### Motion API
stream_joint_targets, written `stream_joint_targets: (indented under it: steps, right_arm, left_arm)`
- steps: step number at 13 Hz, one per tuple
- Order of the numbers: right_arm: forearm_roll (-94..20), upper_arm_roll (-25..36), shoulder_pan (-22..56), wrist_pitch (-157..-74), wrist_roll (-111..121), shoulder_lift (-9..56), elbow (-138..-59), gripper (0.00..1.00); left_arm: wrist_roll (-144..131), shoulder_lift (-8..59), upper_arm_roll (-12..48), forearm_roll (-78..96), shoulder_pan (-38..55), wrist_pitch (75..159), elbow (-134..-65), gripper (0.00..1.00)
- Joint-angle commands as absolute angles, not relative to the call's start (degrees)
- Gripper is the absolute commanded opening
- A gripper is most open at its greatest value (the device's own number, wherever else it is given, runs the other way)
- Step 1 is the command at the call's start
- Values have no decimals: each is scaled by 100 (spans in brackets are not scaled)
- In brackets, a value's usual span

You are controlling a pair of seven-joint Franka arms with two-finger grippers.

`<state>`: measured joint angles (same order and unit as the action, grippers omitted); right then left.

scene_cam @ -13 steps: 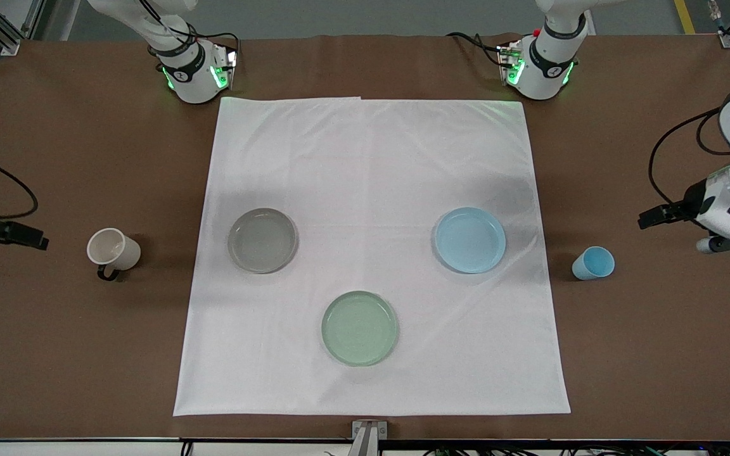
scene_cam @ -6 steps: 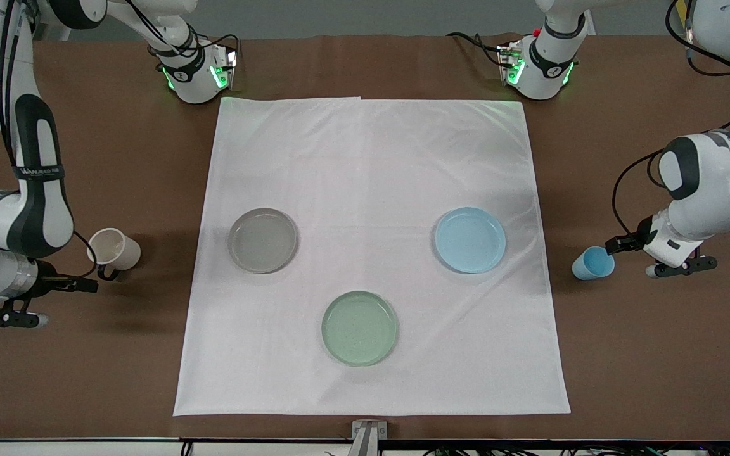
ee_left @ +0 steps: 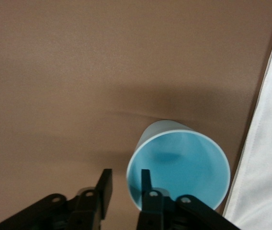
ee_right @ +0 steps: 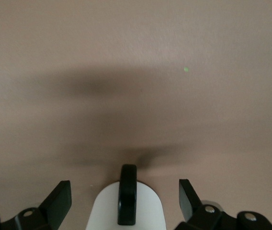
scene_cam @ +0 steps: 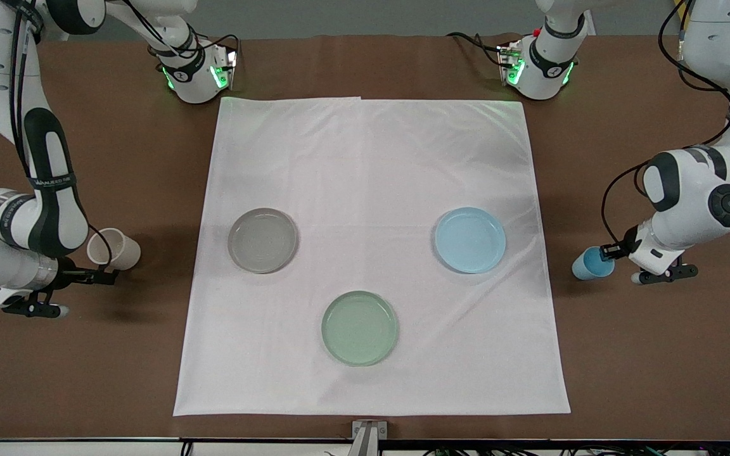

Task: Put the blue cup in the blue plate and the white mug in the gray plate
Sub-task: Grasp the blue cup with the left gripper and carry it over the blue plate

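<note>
The white mug (scene_cam: 115,248) stands on the brown table toward the right arm's end, off the cloth. My right gripper (scene_cam: 106,272) is open, low beside it. In the right wrist view its fingers (ee_right: 62,199) stand either side of the mug (ee_right: 145,211), not touching, with the black handle (ee_right: 127,201) between them. The blue cup (scene_cam: 589,266) stands on the brown table toward the left arm's end. My left gripper (scene_cam: 609,251) is open at its rim. In the left wrist view one finger (ee_left: 146,184) is inside the cup (ee_left: 184,163) and the other is outside. The gray plate (scene_cam: 262,240) and the blue plate (scene_cam: 470,240) lie empty on the cloth.
A white cloth (scene_cam: 371,158) covers the middle of the table. A pale green plate (scene_cam: 359,328) lies on it nearer the front camera than the other two plates. Both arm bases stand at the table's back edge.
Both arms have swung in and come down. The right gripper has closed in on the white mug and the left gripper on the blue cup. Neither cup has moved.
</note>
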<state>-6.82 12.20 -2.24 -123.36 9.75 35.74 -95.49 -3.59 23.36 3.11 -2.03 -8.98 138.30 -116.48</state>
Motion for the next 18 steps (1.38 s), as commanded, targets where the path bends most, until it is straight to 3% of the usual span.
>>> stream_joint_targets:
  steps: [1, 5, 8, 11, 16, 17, 18]
  right_arm:
    - [-800, 1151, -325, -12428, 1116, 3401, -9922, 90]
    - [-800, 1151, -325, -12419, 1134, 3393, -9932, 61]
    - [-800, 1151, -325, -12428, 1195, 3393, -9932, 42]
    - [-800, 1151, -325, -12436, 1230, 3393, -9923, 36]
    - [-800, 1151, -316, -12437, 1230, 3393, -9888, 25]
    - [-800, 1151, -316, -12437, 1239, 3393, -9888, 21]
    - [-800, 1151, -308, -12428, 1239, 3384, -9888, 16]
  left_arm:
    - [-334, 2303, 395, -220, -870, 13887, -11610, 0]
    - [-1026, 1636, 1114, -211, -870, 13002, -11540, 0]
    - [-2184, 1591, 1808, -211, -870, 12762, -11566, 0]
    - [-3022, 1713, 2328, -220, -809, 12797, -11636, 0]
    - [-3796, 2099, 2355, -290, -299, 13025, -11786, 2]
    - [-3806, 2153, 2355, -290, -273, 13121, -11786, 10]
    - [-3806, 2162, 2355, -281, -299, 13131, -11769, 42]
